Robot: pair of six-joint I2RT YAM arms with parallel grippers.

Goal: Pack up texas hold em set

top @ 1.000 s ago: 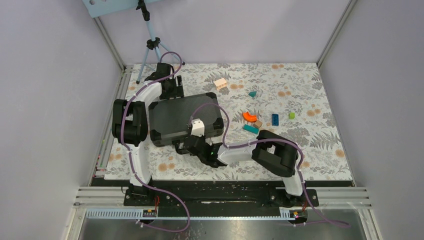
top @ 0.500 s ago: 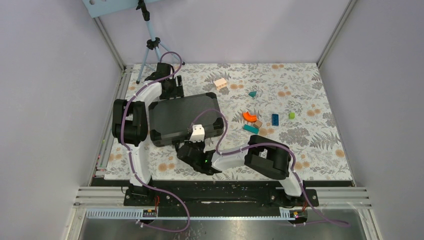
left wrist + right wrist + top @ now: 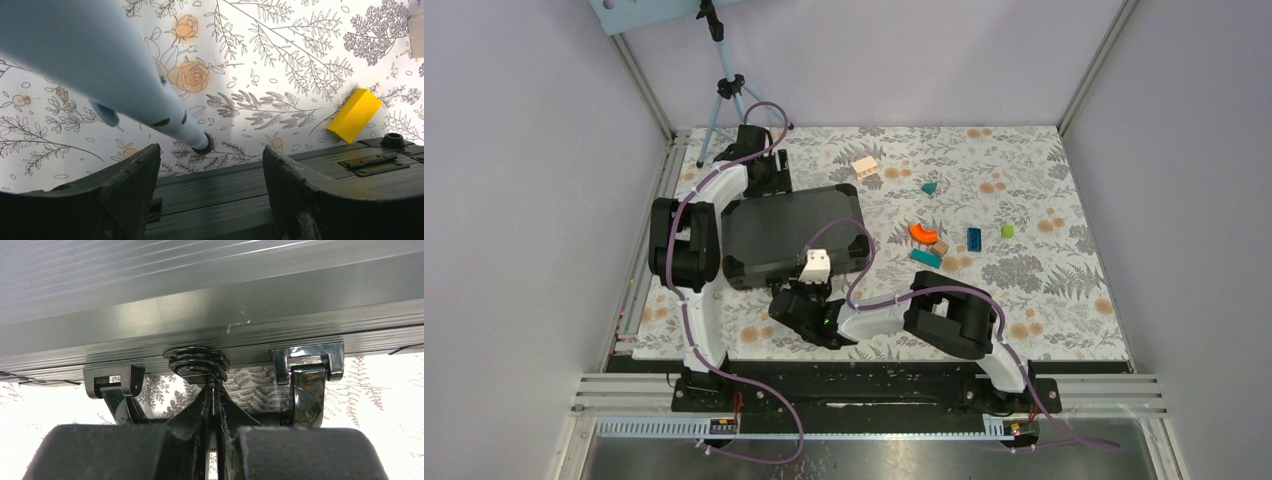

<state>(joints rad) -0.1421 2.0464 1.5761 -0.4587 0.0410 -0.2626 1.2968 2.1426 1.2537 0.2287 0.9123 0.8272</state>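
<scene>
Left arm (image 3: 716, 190) arches over the briefcase (image 3: 789, 235) at its hinge edge (jaws apart). Right arm (image 3: 874, 318) lies low at its front, jaws together.

— Seen from above, do the right gripper's (image 3: 801, 290) tips show?
— No. Its own wrist covers them at the lower edge of the briefcase (image 3: 789, 235), and the closed lid hides the inside.
— And the wrist cameras?
— Left one: the tripod leg (image 3: 100, 65) is a blue blur running off the upper left, and a pale block (image 3: 416, 30) is cut off at the upper right. Right one: the briefcase overruns the top and both sides, and its handle (image 3: 306, 390) sits half behind blurred fingers (image 3: 300, 455).
</scene>
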